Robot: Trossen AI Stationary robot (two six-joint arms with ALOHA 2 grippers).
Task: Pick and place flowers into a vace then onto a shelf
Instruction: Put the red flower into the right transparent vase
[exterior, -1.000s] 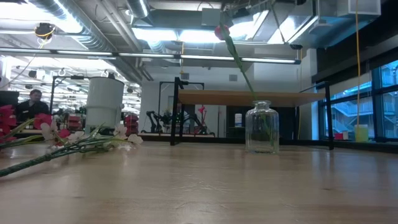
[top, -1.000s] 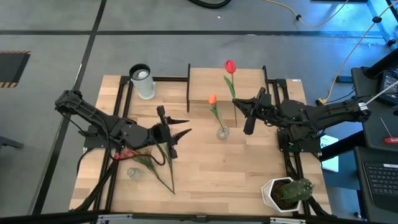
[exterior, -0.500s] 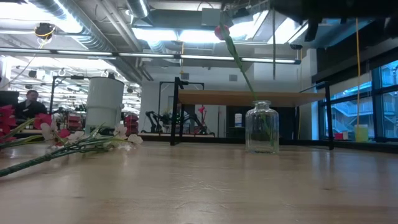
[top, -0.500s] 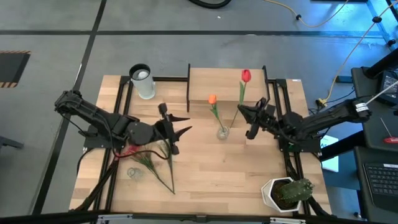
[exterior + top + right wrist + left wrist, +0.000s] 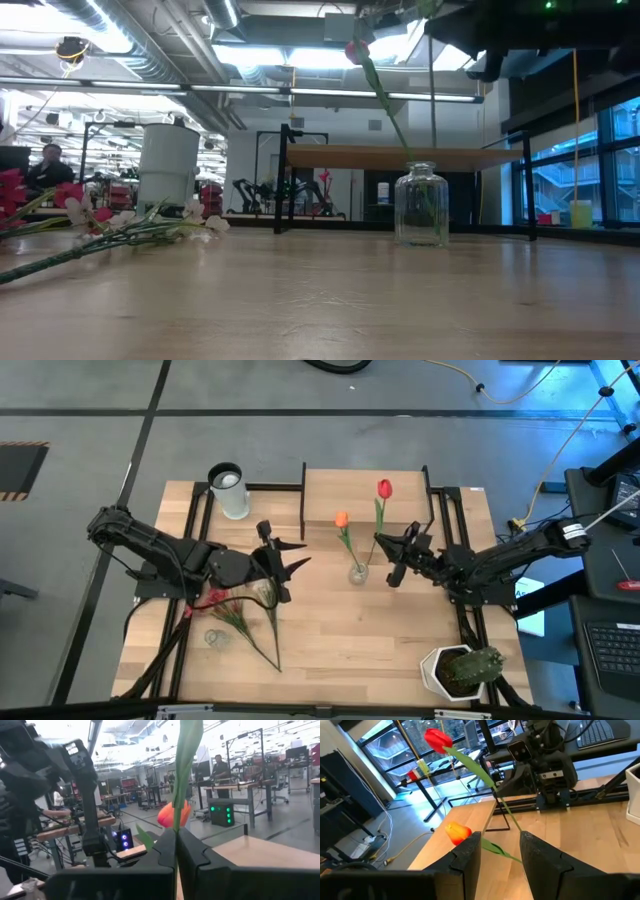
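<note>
Since a second ago the red tulip [image 5: 384,489] has swung closer to the vase [image 5: 357,572], its stem pinched in the right pincer [image 5: 391,556] just beside it. Next, I'd guess, the stem goes into the mouth beside the orange tulip [image 5: 341,519]; the left pincer [image 5: 285,568] hangs spread.

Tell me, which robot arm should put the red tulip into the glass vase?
The right. Its gripper already pinches the red tulip right beside the glass vase. The left gripper is open, holds nothing, and hangs farther off.
</note>
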